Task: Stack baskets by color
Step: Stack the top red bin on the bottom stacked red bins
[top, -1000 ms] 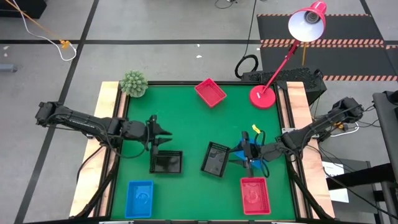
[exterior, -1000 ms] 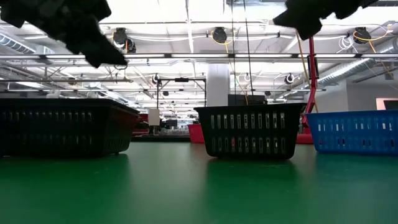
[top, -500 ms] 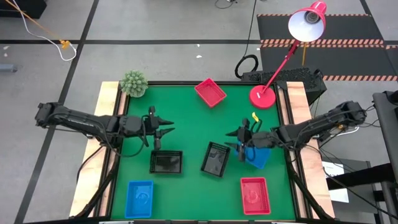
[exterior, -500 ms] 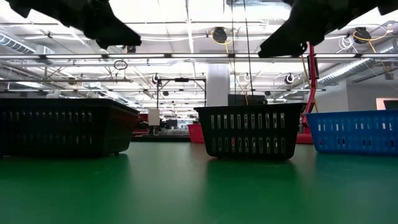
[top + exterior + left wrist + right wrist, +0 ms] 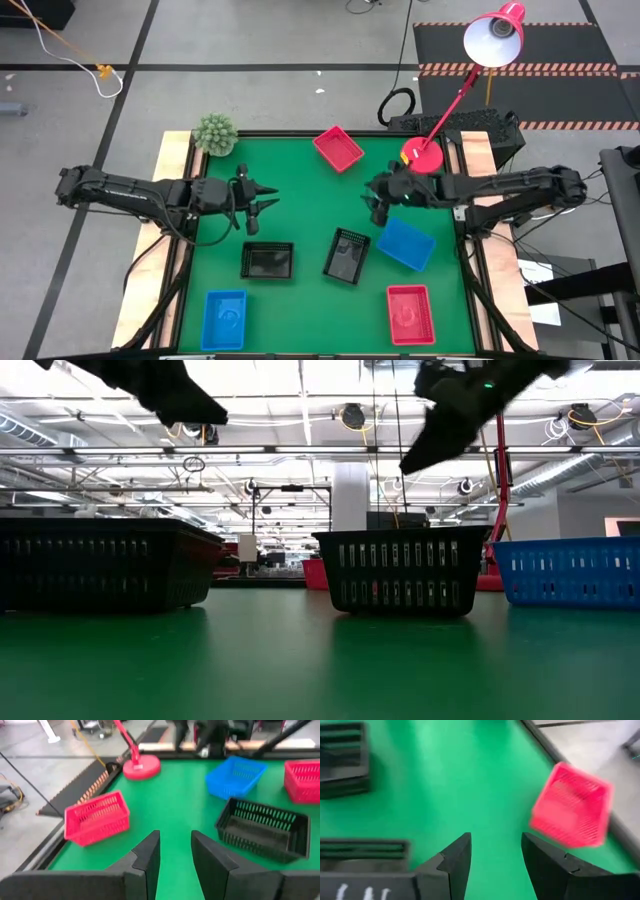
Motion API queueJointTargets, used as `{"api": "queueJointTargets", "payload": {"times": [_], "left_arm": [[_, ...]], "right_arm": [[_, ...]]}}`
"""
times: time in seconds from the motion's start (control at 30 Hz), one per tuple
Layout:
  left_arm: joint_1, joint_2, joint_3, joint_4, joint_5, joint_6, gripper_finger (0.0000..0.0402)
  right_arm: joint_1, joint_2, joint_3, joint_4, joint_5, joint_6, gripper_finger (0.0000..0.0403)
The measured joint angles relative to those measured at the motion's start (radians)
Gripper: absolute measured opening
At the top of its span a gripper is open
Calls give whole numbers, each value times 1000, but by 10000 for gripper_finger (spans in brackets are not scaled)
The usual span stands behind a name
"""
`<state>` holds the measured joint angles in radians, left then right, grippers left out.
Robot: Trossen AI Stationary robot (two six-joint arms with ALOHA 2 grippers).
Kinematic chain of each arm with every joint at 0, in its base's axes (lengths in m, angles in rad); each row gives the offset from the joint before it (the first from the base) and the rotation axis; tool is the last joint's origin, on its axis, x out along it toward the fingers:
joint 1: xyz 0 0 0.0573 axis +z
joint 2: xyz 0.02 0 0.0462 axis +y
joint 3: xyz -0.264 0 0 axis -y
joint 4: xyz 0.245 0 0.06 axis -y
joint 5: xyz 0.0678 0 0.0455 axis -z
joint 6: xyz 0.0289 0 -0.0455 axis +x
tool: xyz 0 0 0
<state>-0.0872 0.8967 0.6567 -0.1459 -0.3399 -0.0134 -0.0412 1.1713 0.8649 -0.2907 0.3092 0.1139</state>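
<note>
Left gripper hovering empty above the table, fingers narrowly parted, just beyond the black basket. Blue stack parked at the near-left corner. Second black basket mid-table, not yet stacked. Lone red basket at the far edge. Right gripper part open, empty, aimed toward that red one, probably to fetch it. Loose blue basket beside; red stack near right.

high cam straight down on whole counter; low cam level at its surface; wrist cams forward, both catching red basket.
</note>
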Motion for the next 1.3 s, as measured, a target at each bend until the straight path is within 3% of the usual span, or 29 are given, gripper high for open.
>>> {"api": "queueJointTargets", "payload": {"times": [0.2, 0.33, 0.6, 0.73, 1.0, 1.3], "left_arm": [[0, 0, 0, -63, 2, -33, 113], [0, 0, 0, -69, 2, -38, 113], [1, 0, 0, -89, 2, -32, 113], [1, 0, 0, -125, 2, -26, 113], [1, 0, 0, -187, 2, -48, 113], [1, 0, 0, -196, 6, -44, 113]], "right_arm": [[-143, 149, 175, -89, -22, -213, 166], [-229, 281, 312, -90, -33, -268, 166], [-360, 552, 647, -221, -177, -419, 166], [-409, 650, 772, -261, -233, -584, 166], [-492, 748, 843, -225, -320, -902, 166], [-597, 806, 843, -162, -418, -983, 166]]}}
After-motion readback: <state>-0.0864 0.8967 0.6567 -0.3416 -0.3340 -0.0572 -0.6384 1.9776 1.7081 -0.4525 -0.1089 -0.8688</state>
